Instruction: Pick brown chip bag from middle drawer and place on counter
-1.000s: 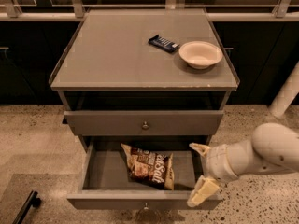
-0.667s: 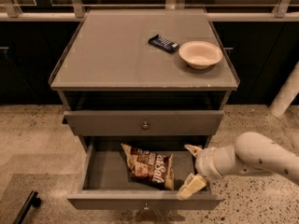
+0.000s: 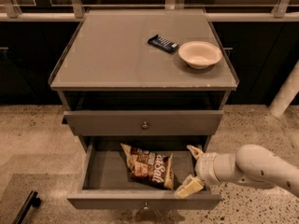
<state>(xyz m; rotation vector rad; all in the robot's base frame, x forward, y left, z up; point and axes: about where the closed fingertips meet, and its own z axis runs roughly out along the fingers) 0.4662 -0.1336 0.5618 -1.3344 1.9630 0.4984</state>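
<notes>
The brown chip bag (image 3: 149, 166) lies flat in the open middle drawer (image 3: 107, 176), tan edges and white lettering showing. My gripper (image 3: 190, 168) reaches in from the right at the drawer's right end, just right of the bag. Its cream fingers are spread open, one finger (image 3: 195, 152) toward the back and one near the drawer's front wall, holding nothing. The counter (image 3: 117, 50) is the grey cabinet top above.
A dark-blue bar wrapper (image 3: 163, 43) and a cream bowl (image 3: 199, 54) sit on the counter's right back part. The upper drawer front (image 3: 145, 123) is shut above the open drawer. A dark handle (image 3: 25, 206) lies on the floor at lower left.
My gripper has moved left and down, from above the drawer's right front corner into the drawer's right end beside the bag. The bag has not moved.
</notes>
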